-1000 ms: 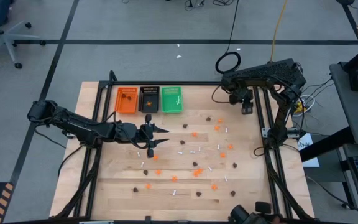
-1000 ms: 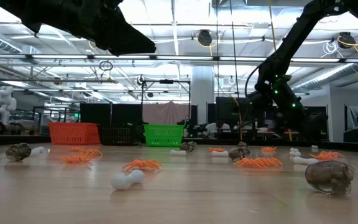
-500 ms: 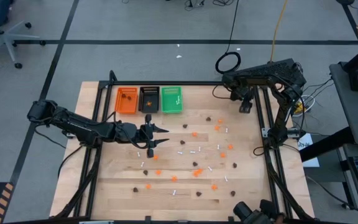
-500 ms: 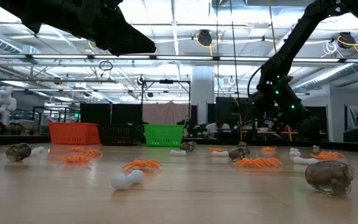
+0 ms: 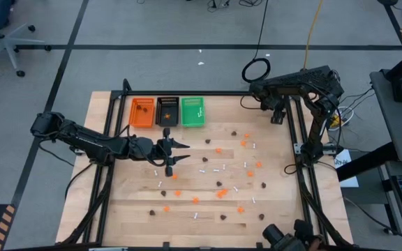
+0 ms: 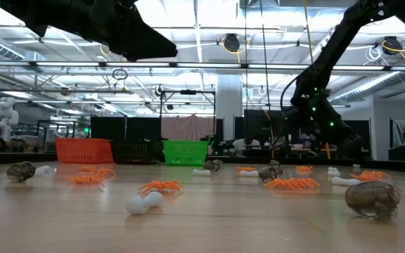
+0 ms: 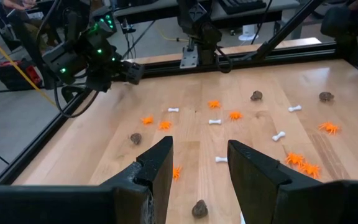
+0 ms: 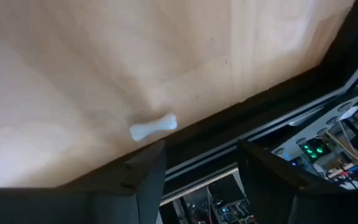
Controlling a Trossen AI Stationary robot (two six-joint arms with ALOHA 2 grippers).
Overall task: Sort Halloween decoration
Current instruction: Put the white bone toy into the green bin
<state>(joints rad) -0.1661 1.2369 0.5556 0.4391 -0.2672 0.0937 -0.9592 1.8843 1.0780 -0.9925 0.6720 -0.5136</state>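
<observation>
Small orange spider-like trinkets (image 5: 219,194), dark brown blobs (image 5: 263,185) and white bone-shaped sticks (image 5: 202,170) lie scattered flat on the wooden table (image 5: 124,202). My left gripper (image 5: 185,153) hovers open above the table's left middle, level, with nothing between its fingers (image 7: 199,158). My right gripper (image 5: 278,118) stands open at the far right corner, slanting down. One white stick (image 8: 154,127) lies on the wood beside the dark table frame, just beyond its fingers (image 8: 201,165).
Three small trays, orange (image 5: 142,112), black (image 5: 167,111) and green (image 5: 192,111), stand in a row at the far left of the table. A black metal frame (image 5: 295,167) borders the table. A brown blob (image 6: 373,199) and a white stick (image 6: 143,202) lie close to the low camera.
My right gripper has rolled a little at the wrist and shifted slightly over the table's far right corner. The trinkets lie where they were.
</observation>
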